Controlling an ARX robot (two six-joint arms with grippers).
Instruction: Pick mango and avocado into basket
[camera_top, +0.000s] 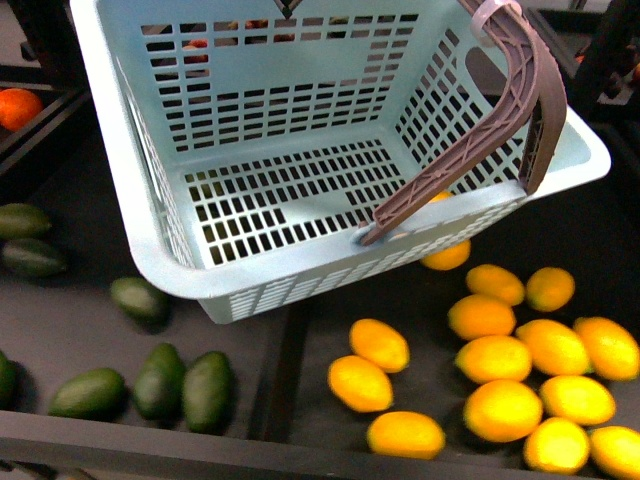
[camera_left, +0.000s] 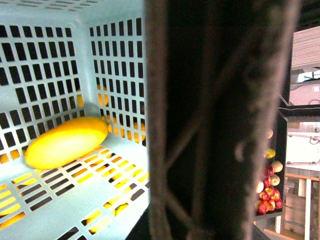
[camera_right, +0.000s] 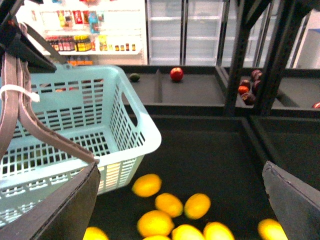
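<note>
I see the basket (camera_top: 118, 130) hanging tilted above the dark surface (camera_top: 60, 330), its brown ribbed handle (camera_top: 500, 110) swung up, with a white tie (camera_top: 490, 15) near the top. In the left wrist view one mango (camera_left: 65, 142) lies inside on the slotted floor, tucked against a corner of the walls. The front view shows only an orange sliver by the handle's foot, and the rest of the floor is bare.

Under the basket the surface is split by a dark divider (camera_top: 280, 370). The right compartment holds loose mangoes (camera_top: 495, 357), some touching. The left compartment holds the avocados (camera_top: 158, 380), three side by side near the front edge and others scattered further left.

The right pincer (camera_right: 180, 172) hangs beside the basket over the mangoes with its fingers (camera_right: 75, 205) wide apart and nothing between them. A dark, blurred ribbed bar fills the left wrist view, so I cannot tell how the left pincer stands.

The labels on the far shelf of bottles (camera_right: 75, 44) are too small to read.
</note>
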